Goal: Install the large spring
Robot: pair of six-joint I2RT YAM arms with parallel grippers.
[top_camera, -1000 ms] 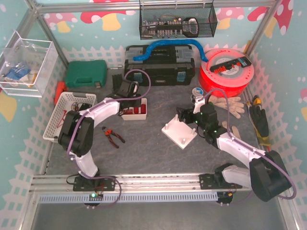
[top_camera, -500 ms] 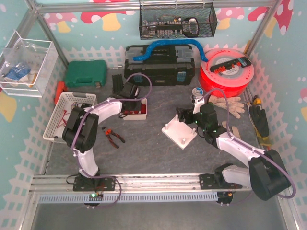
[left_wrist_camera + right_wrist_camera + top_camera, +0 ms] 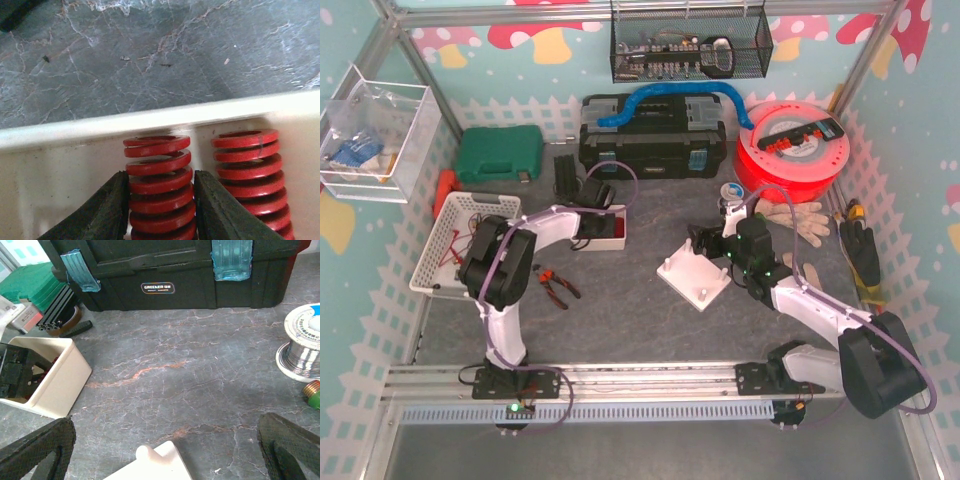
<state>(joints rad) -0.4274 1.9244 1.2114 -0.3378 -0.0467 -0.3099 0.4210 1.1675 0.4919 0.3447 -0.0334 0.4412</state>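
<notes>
The left gripper [image 3: 160,186] has sunk into the white bin [image 3: 70,131] and narrowed; its jaws now pinch the large spring [image 3: 158,162] between them, a second spring [image 3: 247,160] just outside. Pickup seems begun. The right gripper [image 3: 165,440] gapes empty over the white base plate [image 3: 159,464].

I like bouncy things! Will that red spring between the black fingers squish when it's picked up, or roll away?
It probably barely squishes: the spring has thick, closely stacked coils, so it looks stiff and fairly heavy for its size. It is round, so it may roll if laid on its side. The textured fingers should help stop it slipping.
</notes>
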